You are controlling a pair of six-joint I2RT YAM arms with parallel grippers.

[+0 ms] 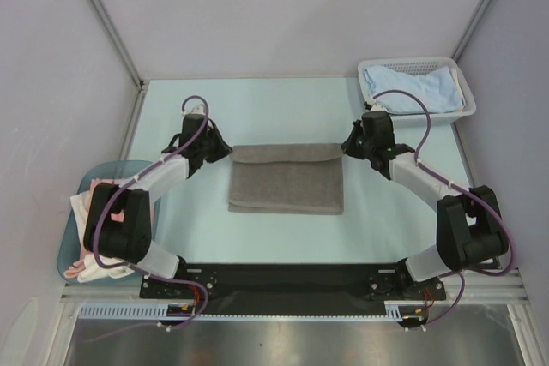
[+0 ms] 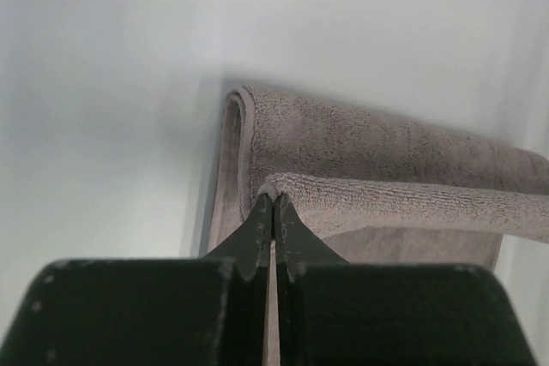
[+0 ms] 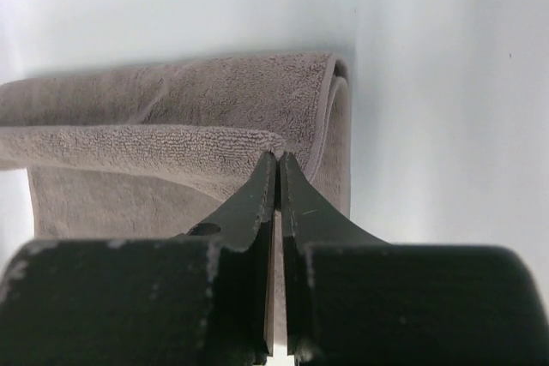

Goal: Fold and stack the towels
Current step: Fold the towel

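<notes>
the left arm (image 1: 167,173) is seen in the top view bent outward at its elbow on the near left, with the forearm angled toward the far right. the right arm (image 1: 429,179) is posed as a mirror of it, elbow out on the near right and forearm angled toward the far left. the 2 wrists are held low over the table (image 1: 283,105), on either side of its middle.

the left gripper (image 1: 223,151) is placed at the far-left corner of the grey towel (image 1: 287,182). in the left wrist view its fingertips (image 2: 273,201) are pressed together, with the corner of the towel's upper flap (image 2: 403,199) pinched between them. the right gripper (image 1: 349,147) is placed at the far-right corner. in the right wrist view its tips (image 3: 279,160) are likewise closed on the flap's corner (image 3: 154,147).

the grey towel is spread flat at the centre of the table as a folded rectangle, long side running left to right. a narrow flap is doubled over along the far edge, and rounded fold loops are seen at both ends (image 2: 236,126) (image 3: 339,100). the terry pile is shown clearly in the close views.

a light blue towel (image 1: 416,85) is lying crumpled in the white mesh basket (image 1: 469,107) at the far right. pale pink and white cloth (image 1: 93,270) is heaped in the teal tub (image 1: 70,250) at the near left.
</notes>
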